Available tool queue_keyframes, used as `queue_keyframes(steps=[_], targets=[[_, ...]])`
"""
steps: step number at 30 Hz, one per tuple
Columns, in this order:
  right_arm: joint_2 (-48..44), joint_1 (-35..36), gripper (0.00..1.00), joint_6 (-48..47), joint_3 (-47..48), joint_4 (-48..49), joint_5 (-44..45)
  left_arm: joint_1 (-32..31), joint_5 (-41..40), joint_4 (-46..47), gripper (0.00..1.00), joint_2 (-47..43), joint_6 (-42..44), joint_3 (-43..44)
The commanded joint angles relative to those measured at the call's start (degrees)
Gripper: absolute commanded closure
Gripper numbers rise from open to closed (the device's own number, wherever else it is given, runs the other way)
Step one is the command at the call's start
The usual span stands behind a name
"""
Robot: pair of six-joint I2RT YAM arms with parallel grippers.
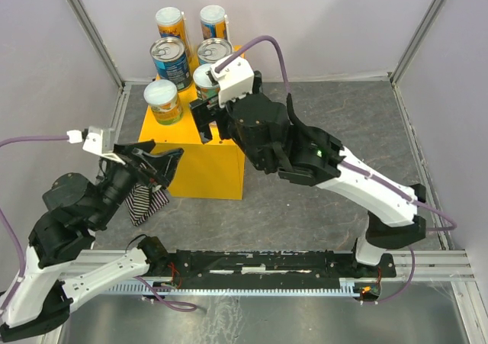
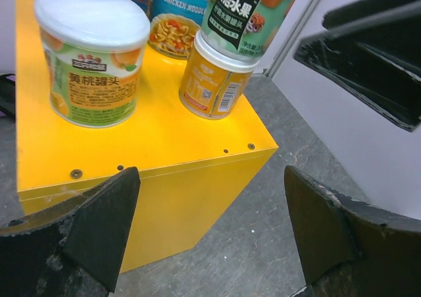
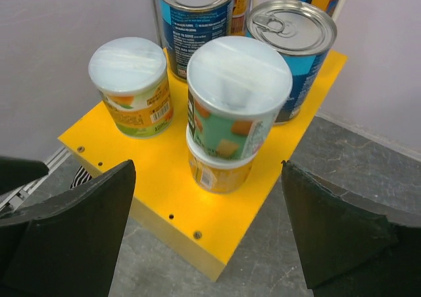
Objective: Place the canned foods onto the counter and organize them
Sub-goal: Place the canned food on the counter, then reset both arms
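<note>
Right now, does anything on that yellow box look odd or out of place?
One thing: a green-labelled can sits stacked on a smaller orange can, while the other cans stand directly on the yellow box. A striped cloth also lies crumpled beside the box.

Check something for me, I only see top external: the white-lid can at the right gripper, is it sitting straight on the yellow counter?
Observer: No. Right wrist shows that green-label can stacked on a smaller orange can.
Operator: Is the gripper clamped on it?
Observer: No. The right gripper is open, with both fingers short of the stack.
Operator: Left holding anything?
Observer: No. Left wrist shows the left gripper open with nothing between its fingers.
</note>
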Motion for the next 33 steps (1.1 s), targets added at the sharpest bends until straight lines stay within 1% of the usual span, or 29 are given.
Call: queue_keyframes(steps=[1,6,9,13,16,19,23,25,26,29,30,31,33], targets=[[-6.0,2.0,0.01,-0.7,-3.8,3.4,5.0,0.1,-3.1,-1.2,0.04,-1.6,-2.0,3.2],[-10.3,4.0,0.01,-0.4,-8.8,4.2,9.7,0.1,-7.6,-3.1,0.04,-1.9,-2.0,4.6],[-13.4,4.5,0.01,0.4,-12.0,4.7,12.0,0.1,-14.0,-4.5,0.04,-1.7,-2.5,5.6],[-17.6,4.5,0.01,1.7,-17.3,5.1,15.3,0.0,-24.5,-5.2,0.04,-0.9,-3.3,6.5],[-20.6,4.5,0.01,2.1,-20.5,5.1,17.8,-0.1,-31.0,-3.3,0.04,-0.2,-1.1,7.1],[-23.6,4.5,0.01,1.8,-23.9,5.3,21.1,-0.7,-37.1,1.2,0.04,0.9,3.7,7.5],[-27.7,3.8,0.01,0.2,-28.1,6.0,25.9,-3.4,-44.8,11.4,0.03,2.9,15.7,7.0],[-29.3,2.5,0.00,0.4,-29.3,5.2,26.4,-5.5,-48.8,20.1,0.03,3.3,24.0,6.1],[-29.8,1.5,0.00,1.1,-29.5,4.4,26.1,-6.8,-50.1,26.2,0.03,3.2,29.3,5.1],[-29.8,-2.7,0.00,3.8,-28.3,-0.3,22.4,-10.9,-52.2,45.1,0.03,3.3,45.5,1.6],[-29.5,-4.3,0.00,4.3,-27.7,-1.3,20.9,-12.8,-51.9,50.9,0.03,3.3,52.1,0.5],[-28.9,-5.9,0.00,5.0,-26.9,-2.8,19.3,-14.2,-51.4,55.9,0.03,3.7,55.9,0.1],[-27.4,-9.1,0.00,5.5,-25.2,-5.1,16.3,-17.2,-50.5,60.8,0.04,5.4,62.1,1.4]])
